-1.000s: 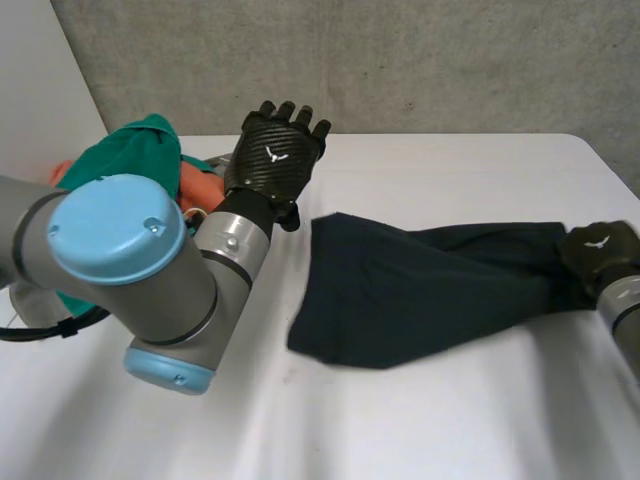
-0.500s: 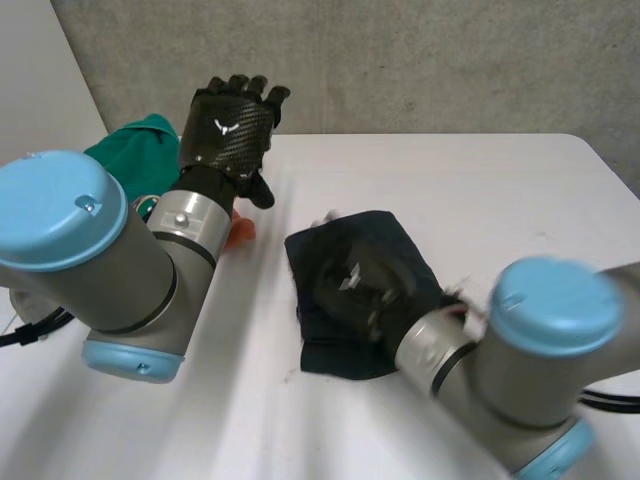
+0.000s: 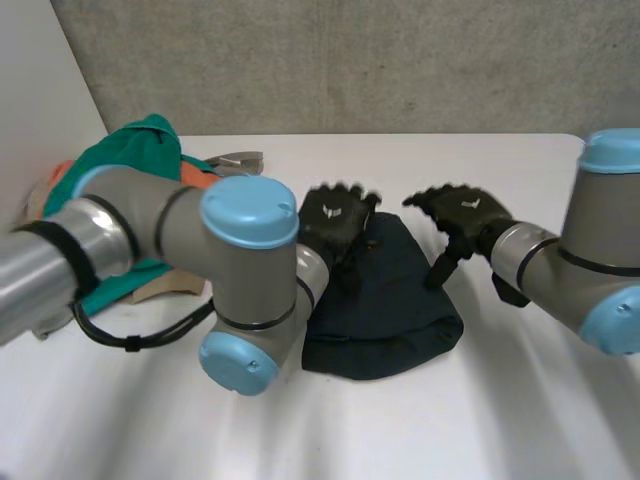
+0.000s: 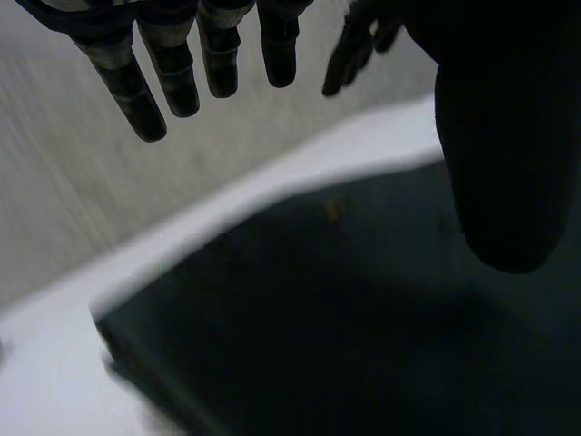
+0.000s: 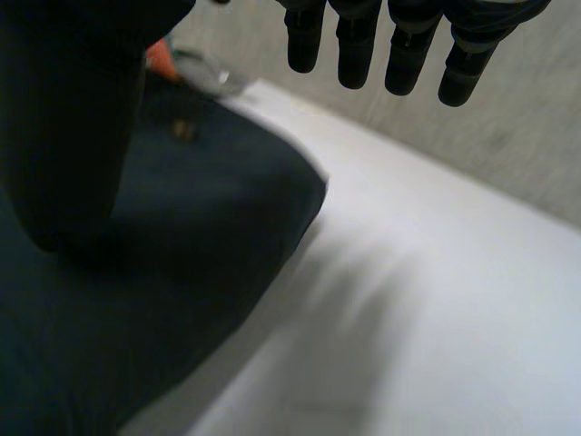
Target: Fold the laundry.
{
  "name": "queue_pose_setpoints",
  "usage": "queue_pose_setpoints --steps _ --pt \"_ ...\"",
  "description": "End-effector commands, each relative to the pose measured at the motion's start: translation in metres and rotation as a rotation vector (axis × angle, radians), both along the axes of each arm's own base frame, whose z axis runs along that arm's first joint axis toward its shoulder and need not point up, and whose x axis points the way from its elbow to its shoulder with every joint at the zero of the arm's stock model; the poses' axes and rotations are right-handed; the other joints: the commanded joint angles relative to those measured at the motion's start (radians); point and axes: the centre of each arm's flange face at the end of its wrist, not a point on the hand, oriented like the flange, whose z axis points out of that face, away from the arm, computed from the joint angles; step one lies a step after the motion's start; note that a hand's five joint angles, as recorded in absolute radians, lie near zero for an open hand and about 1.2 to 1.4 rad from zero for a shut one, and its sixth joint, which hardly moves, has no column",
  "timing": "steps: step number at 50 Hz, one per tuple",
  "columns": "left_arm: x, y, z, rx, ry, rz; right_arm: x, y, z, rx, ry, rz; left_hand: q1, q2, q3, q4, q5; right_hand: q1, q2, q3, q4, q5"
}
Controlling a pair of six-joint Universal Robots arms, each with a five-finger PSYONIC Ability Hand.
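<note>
A dark navy cloth (image 3: 385, 300) lies folded in a compact bundle at the middle of the white table (image 3: 500, 400). My left hand (image 3: 338, 220) hovers over the bundle's far left edge, fingers straight and open; its wrist view has those fingers (image 4: 172, 64) above the dark cloth (image 4: 318, 318). My right hand (image 3: 460, 215) is open just above the cloth's far right edge, thumb hanging down. In the right wrist view its fingers (image 5: 354, 45) reach past the cloth's (image 5: 182, 227) rounded edge. Neither hand holds anything.
A pile of laundry with a green garment (image 3: 140, 150) and an orange piece (image 3: 200, 180) sits at the table's far left. Bare table (image 5: 436, 318) stretches to the right of the cloth. A grey wall (image 3: 400, 60) runs behind the table.
The right hand carried the cloth's right end leftward over the rest, let go and drew back right. The left hand came from the laundry pile to the folded cloth.
</note>
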Motion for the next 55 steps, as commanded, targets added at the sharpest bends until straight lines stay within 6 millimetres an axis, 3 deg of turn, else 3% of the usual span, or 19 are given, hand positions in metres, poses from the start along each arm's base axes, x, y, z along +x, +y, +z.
queue_pose_setpoints --steps 1,8,12,18,19,23,27,30,34,39,44,46,50,55 --pt "0.015 -0.006 -0.039 0.132 -0.158 0.091 0.003 -0.007 -0.045 0.147 0.08 0.012 -0.009 -0.022 -0.027 -0.018 -0.036 -0.046 -0.035 -0.032 -0.035 -0.047" --pt "0.021 0.004 -0.036 0.184 -0.21 0.086 -0.005 -0.008 -0.037 0.092 0.157 -0.019 -0.012 -0.025 -0.03 -0.021 -0.039 -0.046 -0.035 -0.032 -0.035 -0.047" --pt "0.024 0.007 0.009 0.119 -0.14 0.083 -0.012 -0.007 -0.014 0.025 0.146 -0.066 -0.022 -0.034 -0.039 -0.03 -0.049 -0.046 -0.035 -0.032 -0.035 -0.047" --pt "0.022 0.011 0.065 0.01 -0.006 0.026 -0.031 0.016 0.015 -0.114 0.119 -0.186 -0.022 -0.034 -0.039 -0.03 -0.049 -0.046 -0.035 -0.032 -0.035 -0.047" --pt "0.022 0.011 0.08 -0.023 0.037 -0.004 -0.033 0.019 0.016 -0.118 0.116 -0.196 -0.022 -0.034 -0.039 -0.03 -0.049 -0.046 -0.035 -0.032 -0.035 -0.047" --pt "0.034 -0.003 0.108 -0.077 0.107 -0.066 -0.04 0.039 0.011 -0.085 0.102 -0.213 -0.022 -0.034 -0.039 -0.03 -0.049 -0.046 -0.035 -0.032 -0.035 -0.047" --pt "0.036 -0.001 0.127 -0.093 0.152 -0.228 -0.04 0.062 -0.008 0.028 0.066 -0.175 -0.021 -0.033 -0.039 -0.03 -0.048 -0.046 -0.035 -0.032 -0.035 -0.047" --pt "0.031 0.011 0.13 -0.076 0.172 -0.413 -0.037 0.075 -0.022 0.109 0.017 -0.119 -0.018 -0.03 -0.036 -0.027 -0.045 -0.046 -0.035 -0.032 -0.035 -0.047" --pt "0.031 0.02 0.127 -0.03 0.174 -0.532 -0.033 0.073 -0.029 0.109 -0.055 -0.104 -0.015 -0.028 -0.033 -0.024 -0.042 -0.046 -0.035 -0.032 -0.035 -0.047" --pt "0.03 0.026 0.125 0.0 0.164 -0.552 -0.025 0.06 -0.065 0.135 -0.085 -0.111 -0.015 -0.028 -0.033 -0.024 -0.042 -0.046 -0.035 -0.032 -0.035 -0.047" --pt "0.031 0.027 0.122 0.009 0.157 -0.541 -0.016 0.05 -0.071 0.098 -0.098 -0.096 -0.012 -0.025 -0.03 -0.021 -0.039 -0.045 -0.034 -0.032 -0.034 -0.046" --pt "0.031 0.028 0.119 0.017 0.155 -0.534 -0.013 0.047 -0.074 0.091 -0.1 -0.089 -0.012 -0.025 -0.03 -0.021 -0.039 0.192 0.203 0.206 0.203 0.191" --pt "0.029 0.03 0.119 0.015 0.154 -0.534 -0.006 0.033 -0.077 0.074 -0.107 -0.08 -0.012 -0.025 -0.03 -0.021 -0.039 1.151 1.162 1.164 1.162 1.15" --pt "0.029 0.031 0.119 0.015 0.156 -0.536 -0.007 0.016 -0.064 0.02 -0.142 -0.112 -0.012 -0.025 -0.03 -0.021 -0.039 1.176 1.187 1.189 1.187 1.175"
